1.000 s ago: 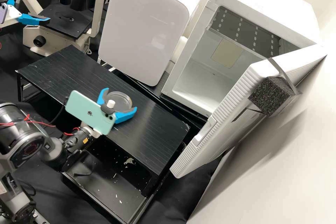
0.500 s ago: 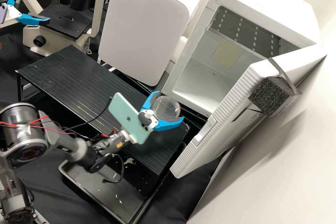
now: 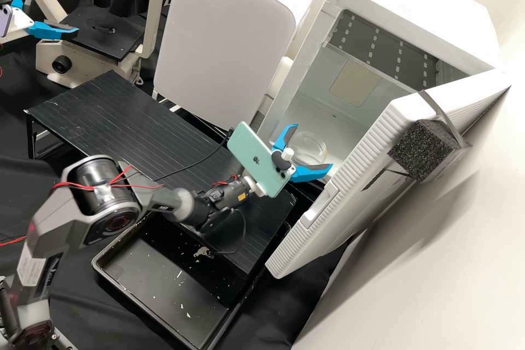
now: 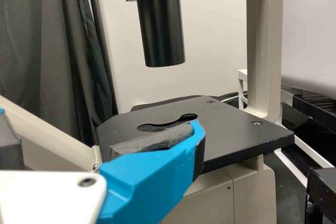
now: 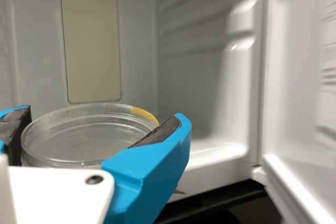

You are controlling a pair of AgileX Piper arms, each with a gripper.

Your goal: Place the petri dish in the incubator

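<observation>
The petri dish (image 5: 86, 139) is held level between the right jaws, closed to its width, facing into the open incubator (image 3: 410, 16).

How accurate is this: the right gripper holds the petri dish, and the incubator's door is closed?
Not quite: the incubator's door stands open, as the high view shows. The right gripper does hold the petri dish.

The right tool (image 3: 313, 145) is blue and white, the phone (image 3: 252, 156) mint green, the foam block (image 3: 420, 150) speckled black
</observation>
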